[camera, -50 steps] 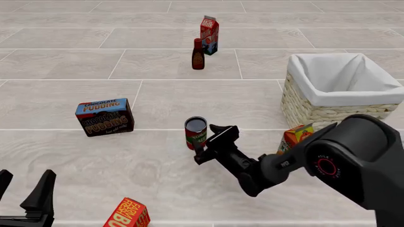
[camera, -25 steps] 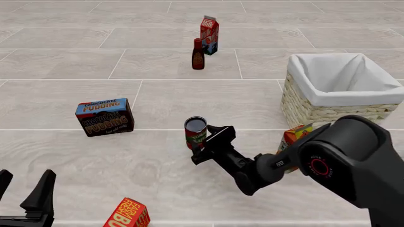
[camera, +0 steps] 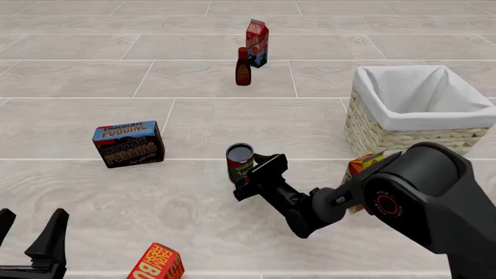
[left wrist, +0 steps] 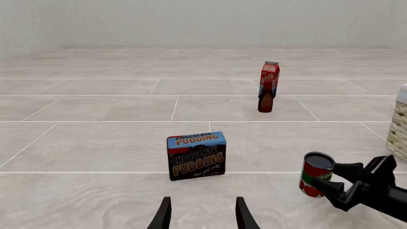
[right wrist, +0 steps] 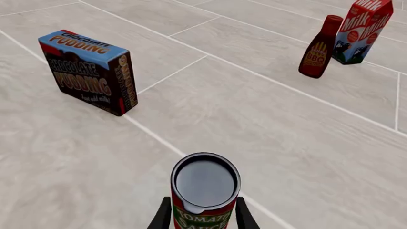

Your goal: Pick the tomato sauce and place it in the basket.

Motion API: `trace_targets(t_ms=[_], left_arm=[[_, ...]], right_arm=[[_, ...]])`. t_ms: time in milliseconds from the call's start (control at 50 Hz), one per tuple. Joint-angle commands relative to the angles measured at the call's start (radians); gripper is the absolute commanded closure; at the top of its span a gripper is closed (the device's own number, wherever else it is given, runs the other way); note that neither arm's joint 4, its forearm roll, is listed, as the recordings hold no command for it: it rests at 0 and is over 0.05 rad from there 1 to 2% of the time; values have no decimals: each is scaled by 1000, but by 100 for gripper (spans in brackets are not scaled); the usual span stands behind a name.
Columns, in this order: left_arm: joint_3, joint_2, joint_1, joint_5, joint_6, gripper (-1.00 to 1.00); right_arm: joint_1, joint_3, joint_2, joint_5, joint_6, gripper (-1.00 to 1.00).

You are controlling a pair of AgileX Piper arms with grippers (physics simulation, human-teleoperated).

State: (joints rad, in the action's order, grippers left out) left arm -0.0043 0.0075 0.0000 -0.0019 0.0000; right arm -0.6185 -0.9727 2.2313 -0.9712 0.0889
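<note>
From the left wrist view, the left gripper (left wrist: pixel 200 214) has its fingers spread with nothing between them, low on the surface, with the chocolate pudding box (left wrist: pixel 196 155) ahead and the tomato sauce can (left wrist: pixel 315 174) off to the side with the right gripper (left wrist: pixel 343 185) at it. In the front view the can (camera: pixel 240 163) stands upright on the tiled surface (camera: pixel 194 128), well short of the basket (camera: pixel 419 110), the right arm's fingers (camera: pixel 268 164) on either side of it. The right wrist view shows the can (right wrist: pixel 205 191) sitting between the two fingers (right wrist: pixel 164 217), though it's hard to tell whether they're actually squeezing it yet.
</note>
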Motion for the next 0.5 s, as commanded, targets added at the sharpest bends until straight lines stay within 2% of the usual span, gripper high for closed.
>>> trace_targets(t_ms=[20, 160, 180, 500], left_arm=[[0, 0, 0, 0, 0, -100], [0, 0, 0, 0, 0, -100], [0, 0, 0, 0, 0, -100], [0, 0, 0, 0, 0, -100]], right_arm=[[0, -12, 6, 9, -4, -100], [-8, -11, -1, 13, -12, -100], [-16, 6, -11, -1, -14, 100], [-38, 27, -15, -3, -14, 100]])
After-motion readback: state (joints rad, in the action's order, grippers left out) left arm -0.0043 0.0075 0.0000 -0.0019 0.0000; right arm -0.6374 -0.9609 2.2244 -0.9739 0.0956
